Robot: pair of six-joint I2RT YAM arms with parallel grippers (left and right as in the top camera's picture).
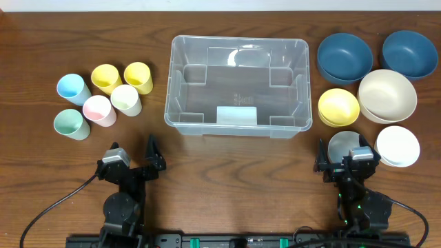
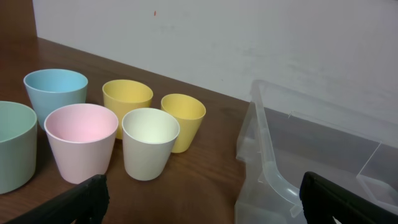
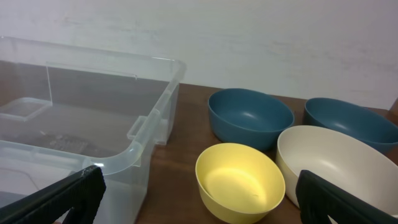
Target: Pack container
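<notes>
Tabletop (image 1: 227, 172): container (image 1: 169, 89) sits ahead, between left gripper (image 1: 133, 146) and right gripper (image 1: 342, 148).

Black arms (image 1: 124, 203), grey wrist caps (image 1: 114, 158), black cables (image 1: 58, 203)

Overhead looks straight down on the counter (image 1: 227, 165). Low wrist views face the wall (image 2: 249, 37); all share the container (image 1: 172, 83).

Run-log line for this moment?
container: empty | cups: left of it | bowls: right of it | left gripper: open | right gripper: open
</notes>
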